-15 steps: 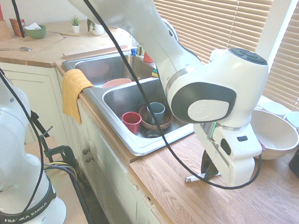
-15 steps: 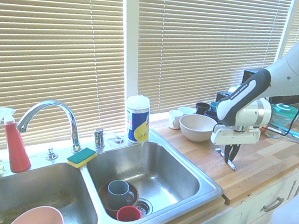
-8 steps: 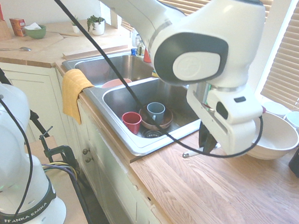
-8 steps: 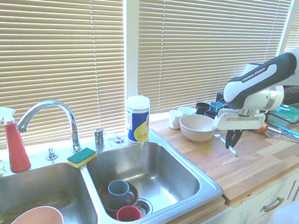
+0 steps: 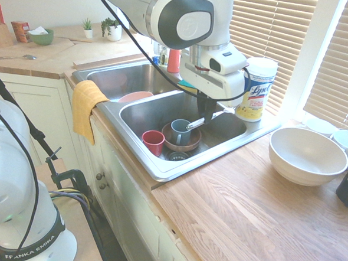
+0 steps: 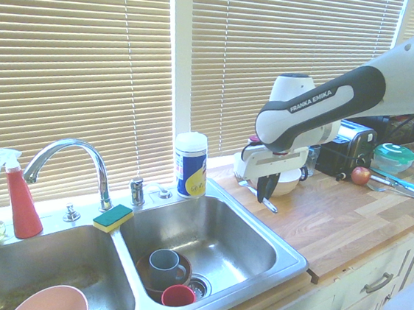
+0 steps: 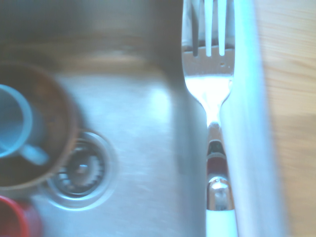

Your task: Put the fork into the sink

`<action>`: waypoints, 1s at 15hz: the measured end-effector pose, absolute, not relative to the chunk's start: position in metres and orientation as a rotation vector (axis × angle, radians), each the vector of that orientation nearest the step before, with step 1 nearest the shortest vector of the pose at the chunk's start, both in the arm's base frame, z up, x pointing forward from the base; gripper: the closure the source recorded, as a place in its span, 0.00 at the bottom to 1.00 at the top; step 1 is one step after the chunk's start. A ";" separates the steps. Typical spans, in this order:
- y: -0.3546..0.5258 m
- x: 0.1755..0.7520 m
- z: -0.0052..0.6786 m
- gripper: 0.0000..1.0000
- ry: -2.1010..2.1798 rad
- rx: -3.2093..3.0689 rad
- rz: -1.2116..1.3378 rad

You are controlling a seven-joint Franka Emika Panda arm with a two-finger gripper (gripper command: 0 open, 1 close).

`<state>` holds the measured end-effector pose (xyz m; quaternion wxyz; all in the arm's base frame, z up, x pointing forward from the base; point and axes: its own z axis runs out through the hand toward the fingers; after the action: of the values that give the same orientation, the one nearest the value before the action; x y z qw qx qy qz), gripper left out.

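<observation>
My gripper (image 5: 206, 117) is shut on the fork (image 5: 193, 124) and holds it roughly level above the right basin of the sink (image 5: 160, 168). In the second exterior view the gripper (image 6: 264, 199) hangs over the basin's far right corner, near the rim of the sink (image 6: 285, 256), and the fork (image 6: 270, 205) pokes out on both sides of the fingers. The wrist view shows the fork (image 7: 209, 94) close up, silver tines and neck with a white handle end, above the sink's steel floor (image 7: 138, 113) next to the rim.
In the right basin a grey-blue mug (image 5: 181, 131) stands in a brown bowl (image 5: 172, 143) beside a red cup (image 5: 153, 142) and the drain (image 7: 81, 170). A pink bowl (image 6: 52, 303) lies in the left basin. Lysol canister (image 5: 256, 88), cream bowl (image 5: 307, 155), faucet (image 6: 70, 154) and yellow cloth (image 5: 85, 106) surround the sink.
The arm has swung from above the wooden counter over to the sink, carrying the fork with it. The fork now hangs over the right basin instead of the counter.
</observation>
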<state>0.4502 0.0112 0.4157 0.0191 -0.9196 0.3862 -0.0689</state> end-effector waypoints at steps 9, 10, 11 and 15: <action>0.101 0.486 0.322 1.00 1.045 -2.919 -0.181; 0.112 0.486 0.311 1.00 1.040 -2.933 -0.177; 0.123 0.487 0.299 1.00 1.042 -2.947 -0.171; 0.139 0.498 0.244 1.00 1.096 -2.946 -0.145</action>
<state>0.4981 0.1391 0.2444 -0.0027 -0.9363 0.3482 -0.0462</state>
